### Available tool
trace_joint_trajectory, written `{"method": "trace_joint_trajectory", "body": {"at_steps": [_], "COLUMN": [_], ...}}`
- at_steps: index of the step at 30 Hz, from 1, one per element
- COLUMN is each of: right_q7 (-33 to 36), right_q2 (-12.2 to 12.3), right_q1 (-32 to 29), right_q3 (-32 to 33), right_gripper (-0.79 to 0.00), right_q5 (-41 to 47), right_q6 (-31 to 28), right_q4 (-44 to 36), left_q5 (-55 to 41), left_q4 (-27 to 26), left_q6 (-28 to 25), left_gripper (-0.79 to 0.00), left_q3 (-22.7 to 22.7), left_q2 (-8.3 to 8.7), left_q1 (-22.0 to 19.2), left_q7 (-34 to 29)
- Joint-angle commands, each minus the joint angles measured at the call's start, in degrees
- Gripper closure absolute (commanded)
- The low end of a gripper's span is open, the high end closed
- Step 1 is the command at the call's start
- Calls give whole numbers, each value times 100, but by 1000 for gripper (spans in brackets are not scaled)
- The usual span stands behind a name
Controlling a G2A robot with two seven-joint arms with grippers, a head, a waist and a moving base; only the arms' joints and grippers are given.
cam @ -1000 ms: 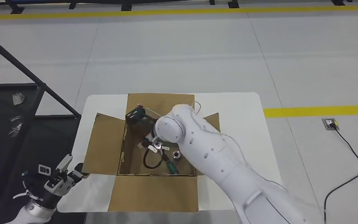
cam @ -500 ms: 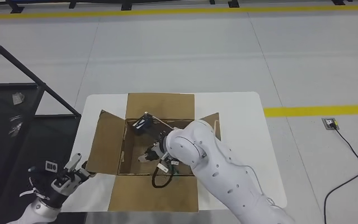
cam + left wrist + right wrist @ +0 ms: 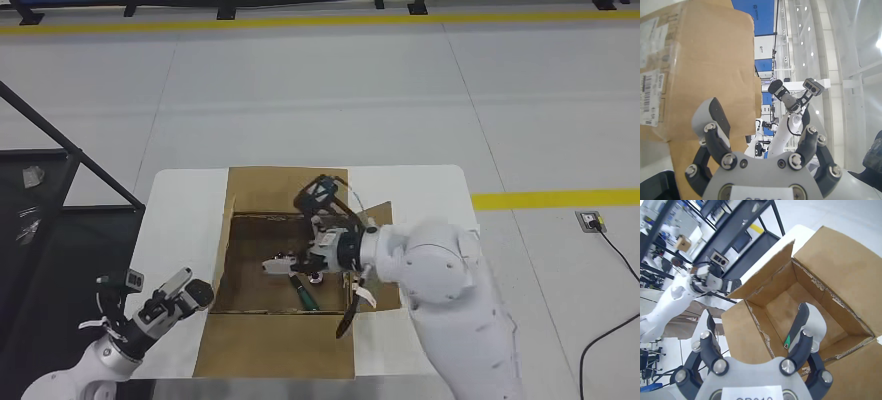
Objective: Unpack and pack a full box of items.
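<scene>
Plainly the right gripper (image 3: pixel 756 313) is the nearer one. Its jaws stand apart above the open box (image 3: pixel 280 345) on the counter (image 3: pixel 430 190). A green-tipped item (image 3: pixel 304 291) lies slantwise on the box floor, below those jaws. The left gripper (image 3: pixel 186 295), jaws likewise apart, sits outside the box, just beside its outer face.
</scene>
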Motion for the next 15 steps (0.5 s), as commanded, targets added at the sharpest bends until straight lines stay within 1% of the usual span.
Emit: {"method": "trace_joint_trajectory", "body": {"at_steps": [1, 6, 7, 10, 15], "right_q7": [51, 391, 404, 845, 1071], "right_q2": [68, 225, 255, 346, 507], "right_q1": [-214, -453, -477, -453, -433], "right_q3": [427, 1248, 1402, 1684, 2237], "right_gripper": [-785, -785, -785, -785, -785], "right_q5": [427, 1313, 1364, 1662, 1766], "right_q6": [-69, 15, 152, 447, 798], "right_q4": [-236, -334, -301, -145, 172], "left_q5": [79, 203, 217, 302, 397], "left_q4": [-3, 58, 82, 150, 247], "left_q6": [53, 211, 244, 327, 444], "left_gripper": [-785, -785, -785, -785, -785], "left_q3": [137, 402, 443, 547, 703], "left_q2": [1, 6, 7, 11, 17], "left_q1": [-85, -282, -323, -434, -599], "left_q7": [-17, -93, -105, -98, -98]}}
